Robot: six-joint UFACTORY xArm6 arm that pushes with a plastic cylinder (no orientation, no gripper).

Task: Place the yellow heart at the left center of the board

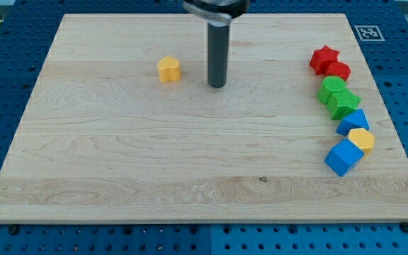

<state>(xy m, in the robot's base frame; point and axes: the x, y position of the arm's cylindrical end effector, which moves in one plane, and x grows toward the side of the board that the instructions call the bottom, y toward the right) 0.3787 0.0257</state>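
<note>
The yellow heart (168, 69) lies on the wooden board (154, 156), left of centre in the upper part of the view. My tip (217, 85) rests on the board to the right of the heart, with a clear gap of about one block width between them. The rod rises straight up from the tip to the view's top edge.
A column of blocks runs down the board's right side: a red star (324, 59), a red block (338, 70), a green round block (333, 88), a green star-like block (343, 103), a blue block (353, 121), a yellow block (362, 139), a blue cube (343, 156).
</note>
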